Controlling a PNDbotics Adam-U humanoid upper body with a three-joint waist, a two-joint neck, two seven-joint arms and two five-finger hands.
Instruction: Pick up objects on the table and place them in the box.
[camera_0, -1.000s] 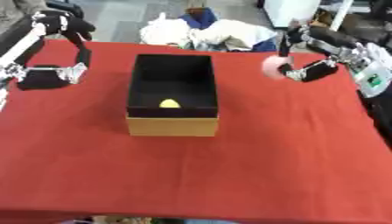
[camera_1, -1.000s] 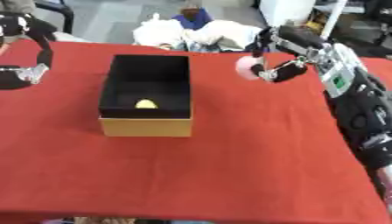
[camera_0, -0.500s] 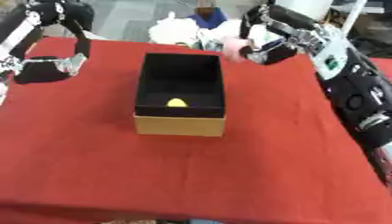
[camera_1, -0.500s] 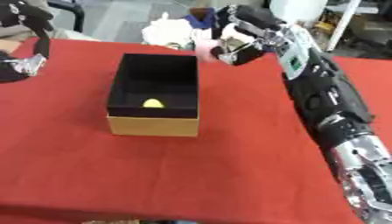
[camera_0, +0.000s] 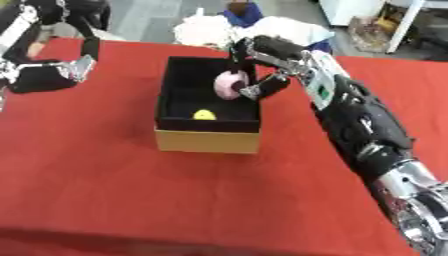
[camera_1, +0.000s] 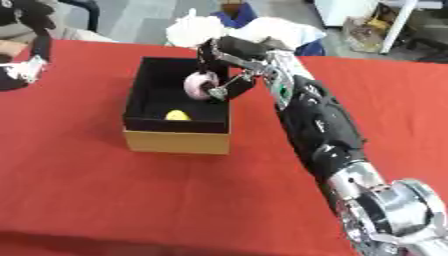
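Right hand (camera_0: 259, 75) fingers curled round pink round object (camera_0: 231, 84) above black-lined cardboard box (camera_0: 208, 140); release near right wall risks bounce-out. Left hand (camera_0: 54, 75) fingers: cannot tell.

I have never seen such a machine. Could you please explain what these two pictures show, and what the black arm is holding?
Both pictures come from a stereo camera in the robot's head, looking down. The machine is a humanoid upper body with two arms. On the red table stands an open box, black inside, with a small yellow object in it. The right robot hand holds a pink round object over the box. The left robot hand waits at the left, holding nothing that I can see.
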